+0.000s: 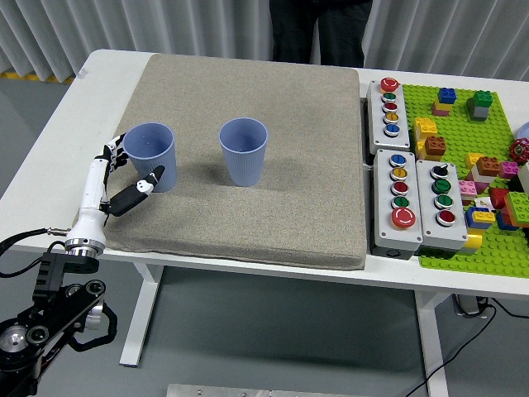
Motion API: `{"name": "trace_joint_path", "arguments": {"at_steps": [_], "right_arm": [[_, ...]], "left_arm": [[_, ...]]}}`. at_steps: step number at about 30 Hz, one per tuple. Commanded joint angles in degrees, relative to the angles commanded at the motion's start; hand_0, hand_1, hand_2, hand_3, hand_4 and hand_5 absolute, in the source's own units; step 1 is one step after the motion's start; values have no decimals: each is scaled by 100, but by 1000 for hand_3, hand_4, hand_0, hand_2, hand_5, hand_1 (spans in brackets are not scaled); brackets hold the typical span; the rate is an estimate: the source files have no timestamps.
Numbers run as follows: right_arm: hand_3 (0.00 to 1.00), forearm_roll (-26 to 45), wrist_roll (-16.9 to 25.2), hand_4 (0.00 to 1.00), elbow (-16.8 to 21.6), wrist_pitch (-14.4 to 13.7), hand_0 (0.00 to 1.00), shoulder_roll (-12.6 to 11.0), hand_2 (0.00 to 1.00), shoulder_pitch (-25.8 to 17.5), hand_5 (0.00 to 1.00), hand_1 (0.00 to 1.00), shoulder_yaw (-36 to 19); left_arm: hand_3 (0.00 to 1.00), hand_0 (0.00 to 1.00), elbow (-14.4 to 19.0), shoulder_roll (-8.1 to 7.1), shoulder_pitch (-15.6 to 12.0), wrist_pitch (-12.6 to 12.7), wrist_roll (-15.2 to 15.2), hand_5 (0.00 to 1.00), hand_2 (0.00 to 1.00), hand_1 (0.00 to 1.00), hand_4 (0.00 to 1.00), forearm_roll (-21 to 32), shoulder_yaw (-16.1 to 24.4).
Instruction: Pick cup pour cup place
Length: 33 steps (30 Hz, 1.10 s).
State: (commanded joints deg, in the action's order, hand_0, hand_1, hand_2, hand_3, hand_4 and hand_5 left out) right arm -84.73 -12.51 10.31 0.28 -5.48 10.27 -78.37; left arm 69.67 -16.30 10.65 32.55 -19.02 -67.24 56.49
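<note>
Left robot hand (pixel 111 186) at the mat's near left edge, fingers spread, gripping nothing, thumb tip just beside the left blue cup (pixel 150 155). Upright on the grey mat (pixel 273 157) atop the white bench (pixel 50 149), that cup. Further right, a second blue cup (pixel 244 150), likewise upright. At the far edge, a person (pixel 318 29) standing.

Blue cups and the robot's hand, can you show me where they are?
Left blue cup (pixel 151 159): head view, on its side wall.
Right blue cup (pixel 245 159): head view, on its side wall.
Left hand (pixel 116 187): head view, on the middle of the hand, beside the left cup.
</note>
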Motion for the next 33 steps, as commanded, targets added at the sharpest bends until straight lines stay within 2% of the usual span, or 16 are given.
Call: {"name": "trace_joint_path", "arguments": {"at_steps": [5,10,12,14,18,19,20,23,24,25,30,31,33], "right_arm": [[599,-26,0,38,0,1,697,-11,619,7,198,684,-27],[599,-54,2,39,0,1,697,-18,619,-3,196,685,-55],[599,-58,2,39,0,0,697,-18,619,-5,196,685,-59],[599,-47,1,40,0,-2,696,-24,618,-1,200,685,-59],[599,-42,2,40,0,-3,696,-29,618,0,200,685,-52],[599,-27,3,40,0,-6,696,-33,619,2,195,685,-43],[599,-13,4,40,0,-9,696,-36,619,3,195,685,-36],[599,21,3,40,0,-9,696,-42,619,16,195,685,9],[599,73,5,40,0,-18,696,-45,619,23,195,685,49],[599,90,5,42,0,-20,696,-46,620,25,196,685,62],[599,123,3,42,0,-24,696,-47,620,21,196,685,89],[600,121,2,42,0,-24,698,-46,621,20,198,685,88],[600,116,0,42,0,-24,698,-43,621,15,198,685,85]], "left_arm": [[889,777,627,-338,-449,15,15,379,855,788,883,-84,277],[890,778,1246,-470,-669,48,67,382,858,795,885,-153,528],[890,778,1331,-473,-676,55,71,382,858,795,885,-149,569],[889,780,1633,-499,-476,82,135,387,853,796,887,-115,811],[889,780,1798,-516,-309,98,156,387,853,796,887,-50,946],[848,765,1800,-511,-210,67,159,520,836,771,890,36,1014],[848,765,1795,-505,-55,36,161,520,836,771,890,169,1079],[848,765,1590,-468,352,-84,117,520,836,771,890,622,1205],[848,765,1417,-441,556,-187,71,520,836,771,890,851,1215],[822,757,1320,-433,693,-220,55,685,833,761,900,1055,1216],[822,757,1006,-409,1049,-398,-18,685,833,761,900,1766,1107],[835,760,961,-406,1096,-426,-25,857,825,761,903,1868,1085],[835,760,899,-398,1158,-475,-12,857,825,761,903,1926,1063]]}}
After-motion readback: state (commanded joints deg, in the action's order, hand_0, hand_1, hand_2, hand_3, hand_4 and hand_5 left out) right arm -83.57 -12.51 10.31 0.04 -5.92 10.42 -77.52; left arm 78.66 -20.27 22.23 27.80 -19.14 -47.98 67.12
